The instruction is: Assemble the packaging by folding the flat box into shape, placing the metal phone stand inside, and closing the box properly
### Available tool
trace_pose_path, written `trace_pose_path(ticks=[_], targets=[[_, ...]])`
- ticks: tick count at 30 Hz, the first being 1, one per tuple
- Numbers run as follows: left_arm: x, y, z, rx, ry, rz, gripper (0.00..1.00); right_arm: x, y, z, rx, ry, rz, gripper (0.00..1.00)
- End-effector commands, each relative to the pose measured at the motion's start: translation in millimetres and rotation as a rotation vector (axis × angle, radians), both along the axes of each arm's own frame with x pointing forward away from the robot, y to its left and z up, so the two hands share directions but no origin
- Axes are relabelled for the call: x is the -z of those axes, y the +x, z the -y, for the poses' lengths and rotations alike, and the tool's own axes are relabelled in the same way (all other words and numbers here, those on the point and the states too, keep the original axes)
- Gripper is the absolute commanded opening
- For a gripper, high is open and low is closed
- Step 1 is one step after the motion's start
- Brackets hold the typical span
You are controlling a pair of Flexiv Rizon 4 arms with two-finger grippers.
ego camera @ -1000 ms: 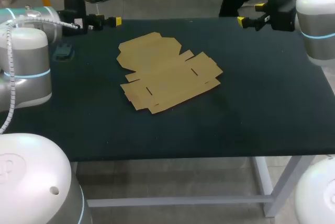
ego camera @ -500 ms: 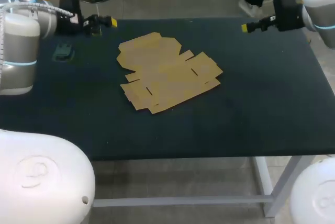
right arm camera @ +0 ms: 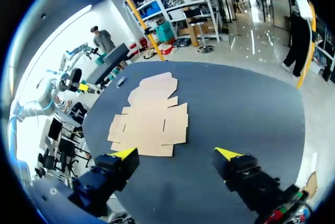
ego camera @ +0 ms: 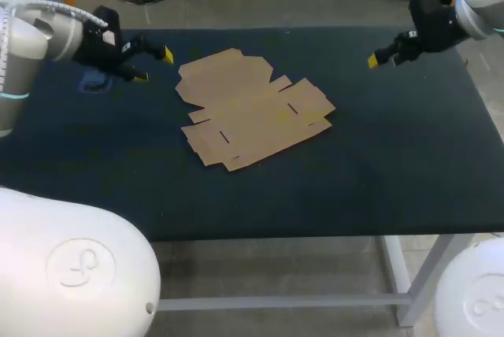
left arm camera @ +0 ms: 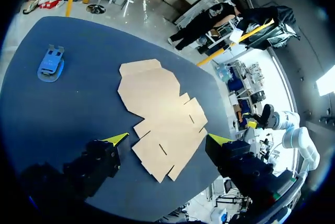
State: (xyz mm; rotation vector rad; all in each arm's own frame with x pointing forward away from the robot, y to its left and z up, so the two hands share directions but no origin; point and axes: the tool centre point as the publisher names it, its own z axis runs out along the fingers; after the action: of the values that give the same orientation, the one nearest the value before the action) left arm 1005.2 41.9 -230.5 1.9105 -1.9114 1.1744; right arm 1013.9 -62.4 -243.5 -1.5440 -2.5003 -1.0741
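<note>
The flat brown cardboard box (ego camera: 252, 109) (left arm camera: 159, 114) lies unfolded in the middle of the dark table (ego camera: 378, 164). It also shows ahead of the left gripper and ahead of the right gripper (right arm camera: 149, 114). The phone stand (ego camera: 94, 83) is a small bluish piece at the far left, partly behind my left arm; the left wrist view shows it (left arm camera: 51, 65) well off to the side of the box. My left gripper (ego camera: 154, 66) hangs open just left of the box's far corner. At the far right my right gripper (ego camera: 381, 50) hangs open, apart from the box. Both hold nothing.
The table's dark cloth runs bare around the box, with wide room at the front and right (ego camera: 409, 132). The table's far edge (ego camera: 315, 30) lies just behind both grippers.
Both arms have swung in from the far corners and come lower over the table. The left gripper now sits closer to the box. The box and stand have not moved.
</note>
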Motion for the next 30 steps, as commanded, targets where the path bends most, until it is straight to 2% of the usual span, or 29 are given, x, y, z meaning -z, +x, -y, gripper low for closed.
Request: trace_pose_path(ticks=[1, 14, 15, 17, 22, 30], targets=[[-4.7, -0.4, 0, 0.071, 0.033, -0.099, 1.00, 2, 7.4, 3, -0.046, -0.068, -0.116, 1.00], [-4.7, -0.4, 0, 0.071, 0.033, -0.099, 1.00, 2, 7.4, 3, -0.046, -0.068, -0.116, 1.00], [-3.3, 3.4, 2, 0.084, 0.041, -0.105, 1.00, 2, 7.4, 3, -0.046, -0.068, -0.116, 1.00], [-0.6, 12.1, 2, 0.054, 0.015, -0.160, 1.00, 2, 7.4, 3, -0.046, -0.068, -0.116, 1.00], [9.1, 14.8, -3, 0.030, -0.017, -0.233, 1.00, 15, 20.7, -5, -0.050, -0.057, -0.246, 1.00], [26.1, 1.2, 2, 0.004, 0.000, -0.272, 1.00, 45, 36.6, -19, -0.124, -0.074, -0.419, 1.00]])
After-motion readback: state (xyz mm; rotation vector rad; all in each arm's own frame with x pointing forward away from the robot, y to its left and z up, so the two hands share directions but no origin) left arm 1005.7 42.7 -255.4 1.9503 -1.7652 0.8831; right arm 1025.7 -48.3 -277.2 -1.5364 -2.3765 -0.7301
